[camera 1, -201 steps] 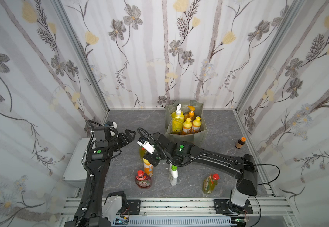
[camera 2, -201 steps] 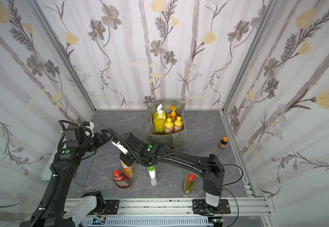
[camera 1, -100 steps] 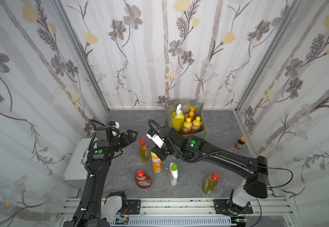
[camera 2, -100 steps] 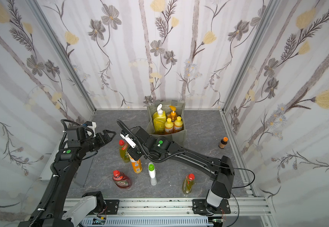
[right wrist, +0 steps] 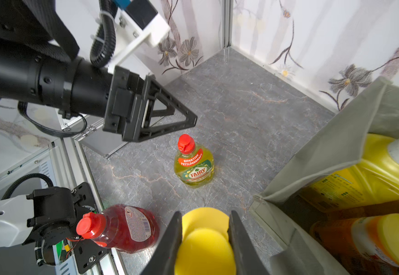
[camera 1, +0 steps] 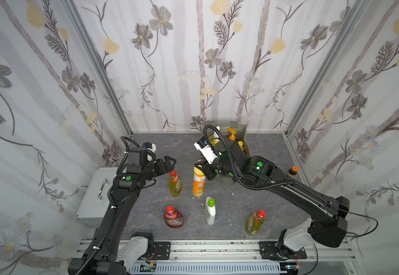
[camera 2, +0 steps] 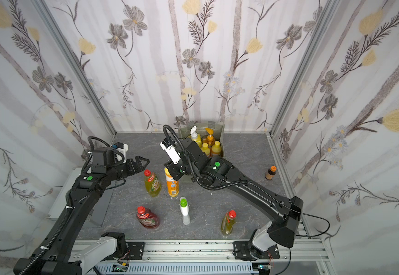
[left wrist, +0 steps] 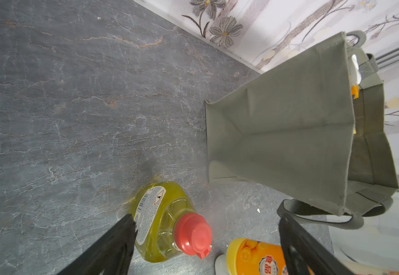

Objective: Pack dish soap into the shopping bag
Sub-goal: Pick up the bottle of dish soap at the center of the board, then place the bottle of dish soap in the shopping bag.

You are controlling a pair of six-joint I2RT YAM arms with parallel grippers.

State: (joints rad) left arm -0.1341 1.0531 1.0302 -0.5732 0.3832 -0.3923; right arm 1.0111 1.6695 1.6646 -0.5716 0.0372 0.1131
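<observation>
Has the right claw (right wrist: 205, 214) clamped on the yellow cap of the orange dish soap bottle (camera 1: 198, 182), carried upright with its long axis vertical. Cannot say for sure from these angles whether the base clears the bench (left wrist: 74, 95).

Needs to go from there into the shopping bag (camera 2: 221, 133), just beyond the claw, mouth up and already holding two pump bottles and two yellow-capped bottles. Looks to call for a lift over the bag's near rim, then a straight drop among those inside, with no tilting. Puts the right arm plainly nearer the bag.

Holds the left claw (left wrist: 206, 217) spread wide and empty, well out to the side of the bag, poised close above the red cap of the yellow-green Fairy bottle (camera 2: 153, 187). Finds that bottle standing on the bench just beside the orange one, on the side away from the bag.

Against a second ago: has brought the orange bottle from farther out in front of the bag to right by it, uncovering the Fairy bottle. Has left the left claw almost where it was, just as wide.
</observation>
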